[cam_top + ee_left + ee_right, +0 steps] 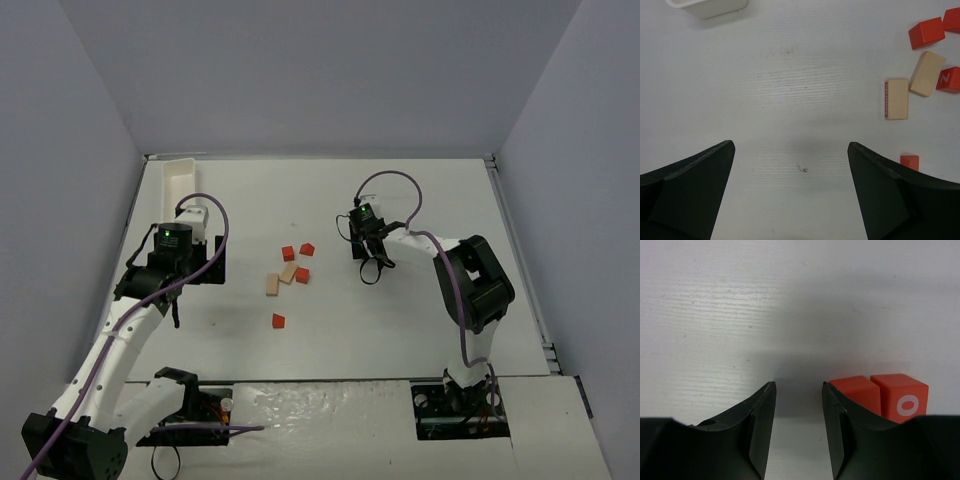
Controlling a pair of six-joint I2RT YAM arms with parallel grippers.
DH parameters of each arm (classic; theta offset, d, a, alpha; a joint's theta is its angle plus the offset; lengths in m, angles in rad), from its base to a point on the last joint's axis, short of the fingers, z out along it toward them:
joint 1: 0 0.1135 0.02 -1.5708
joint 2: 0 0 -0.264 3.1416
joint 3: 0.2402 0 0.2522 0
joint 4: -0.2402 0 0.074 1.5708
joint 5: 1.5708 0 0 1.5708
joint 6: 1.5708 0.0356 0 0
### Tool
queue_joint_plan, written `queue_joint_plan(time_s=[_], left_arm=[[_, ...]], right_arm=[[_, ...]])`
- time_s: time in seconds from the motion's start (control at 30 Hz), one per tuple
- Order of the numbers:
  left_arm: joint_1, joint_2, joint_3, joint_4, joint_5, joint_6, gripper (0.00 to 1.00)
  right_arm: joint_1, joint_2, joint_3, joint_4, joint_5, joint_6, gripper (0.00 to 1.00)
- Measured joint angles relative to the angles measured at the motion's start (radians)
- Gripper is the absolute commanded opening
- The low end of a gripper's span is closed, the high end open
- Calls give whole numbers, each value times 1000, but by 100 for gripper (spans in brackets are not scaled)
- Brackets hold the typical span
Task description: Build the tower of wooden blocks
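Tower not yet begun: blocks are lying loose between two empty arms.

The wood blocks [288, 273] are sitting unstacked on the surface [400, 320] at the middle of the top view: four red cubes [287, 253] and two tan pieces [271, 285]. The left arm's fingers [690, 190] are standing wide apart, holding nothing. The whole scatter is lying toward the right edge of the left wrist view, where one tan piece [897, 99] is running its long axis top to bottom. The other is leaning toward the upper right, and a lone red cube [910, 161] is peeking out just beside the right-hand finger. The right arm's fingers [760, 425] are sitting narrowly parted and empty, with two cubes [855, 392] showing just past the finger at lower right. From above, neither arm is looking clearly nearer, so either would probably need to shift sideways toward the cluster.
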Motion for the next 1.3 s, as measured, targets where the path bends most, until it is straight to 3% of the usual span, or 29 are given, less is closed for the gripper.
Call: queue_joint_plan(time_s=[1.03,1.3], left_arm=[[0,1,0,0,0,0,95],[0,1,0,0,0,0,95]], right_arm=[[-12,11,1,6,23,23,40],[34,-85,4,5,-23,-17,41]])
